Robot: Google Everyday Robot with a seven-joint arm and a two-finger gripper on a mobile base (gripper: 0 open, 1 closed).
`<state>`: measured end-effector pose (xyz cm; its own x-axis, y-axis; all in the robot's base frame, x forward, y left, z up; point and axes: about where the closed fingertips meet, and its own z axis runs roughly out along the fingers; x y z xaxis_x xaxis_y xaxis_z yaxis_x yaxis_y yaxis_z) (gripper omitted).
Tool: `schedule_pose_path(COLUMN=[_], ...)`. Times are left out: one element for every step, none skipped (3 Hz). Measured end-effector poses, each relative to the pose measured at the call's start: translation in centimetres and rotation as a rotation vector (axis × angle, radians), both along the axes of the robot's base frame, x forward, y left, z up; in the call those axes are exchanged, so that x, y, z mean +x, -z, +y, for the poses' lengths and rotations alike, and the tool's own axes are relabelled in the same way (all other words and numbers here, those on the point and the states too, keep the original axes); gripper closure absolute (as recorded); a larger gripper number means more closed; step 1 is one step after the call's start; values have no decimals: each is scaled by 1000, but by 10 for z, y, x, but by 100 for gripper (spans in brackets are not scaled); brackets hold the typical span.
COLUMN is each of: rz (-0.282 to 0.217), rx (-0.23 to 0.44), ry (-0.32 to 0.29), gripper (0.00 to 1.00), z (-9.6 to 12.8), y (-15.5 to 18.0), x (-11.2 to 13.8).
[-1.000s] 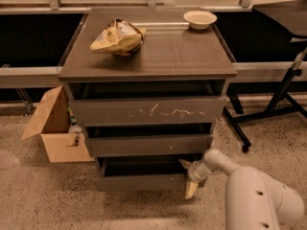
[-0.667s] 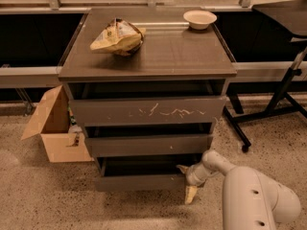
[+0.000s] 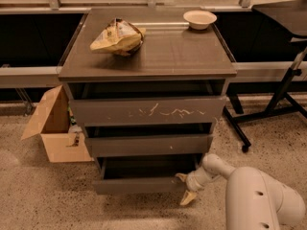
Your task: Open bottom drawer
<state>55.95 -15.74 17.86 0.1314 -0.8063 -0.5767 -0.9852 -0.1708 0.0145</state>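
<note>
While reaching in from the near right, the gripper (image 3: 185, 188), fingers spread, sits at the right end of the bottom drawer (image 3: 136, 185), which stands partly out; farther back, a snack bag (image 3: 117, 36) and bowl (image 3: 199, 18) top the cabinet (image 3: 177, 51).

At the lower centre-right of the frame, the gripper (image 3: 185, 188), fingers spread apart, sits at the right end of the partly pulled-out bottom drawer (image 3: 139, 185).
</note>
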Motion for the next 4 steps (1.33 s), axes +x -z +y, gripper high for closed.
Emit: schedule_pose_path(rz=[24,24,24,24], rx=[24,24,24,25], ry=[-28,-28,-28,-29], gripper=[61,83,100,100], z=[9,9,9,9], y=[-7,-12,-15,-15], x=[-21,-20,-22,-25])
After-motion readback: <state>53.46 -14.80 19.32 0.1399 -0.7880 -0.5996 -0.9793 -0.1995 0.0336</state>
